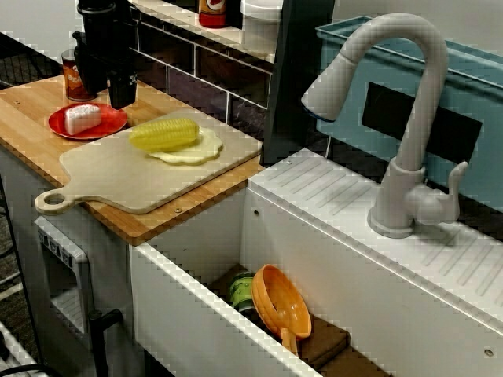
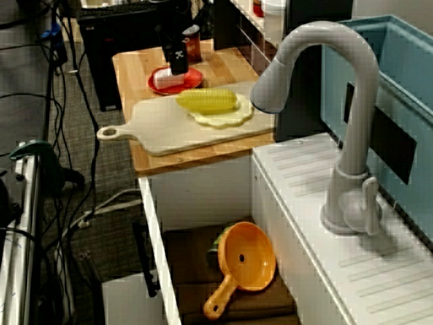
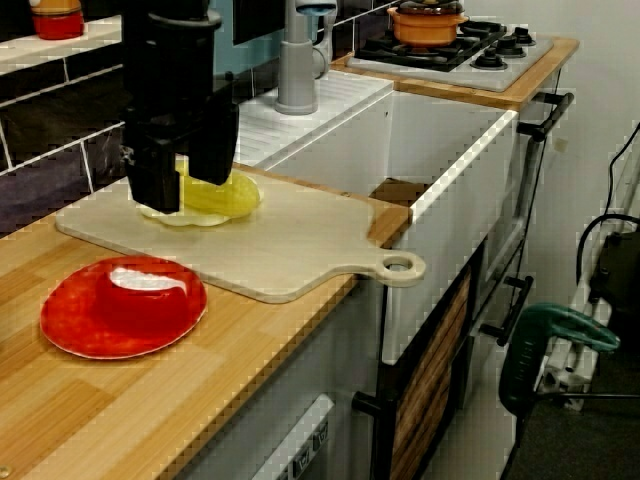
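Observation:
My black gripper (image 1: 106,90) hangs open over the wooden counter, just above the back edge of a red plate (image 1: 110,123) that holds a white piece (image 1: 82,118). Nothing sits between its fingers. In the view from the counter's end the gripper (image 3: 185,185) stands beyond the red plate (image 3: 70,330), in front of a yellow corn cob (image 3: 228,195). The corn cob (image 1: 165,133) lies on a pale yellow disc (image 1: 195,151) on a beige cutting board (image 1: 118,177). The view from above the faucet shows the gripper (image 2: 177,57) over the plate (image 2: 195,79).
A brown can (image 1: 71,78) stands behind the gripper. Right of the board is a deep white sink (image 1: 204,314) holding an orange strainer (image 1: 280,302) and a green can (image 1: 242,292). A grey faucet (image 1: 393,118), a blue rack (image 1: 471,86) and a stove with an orange pot (image 3: 428,20) lie beyond.

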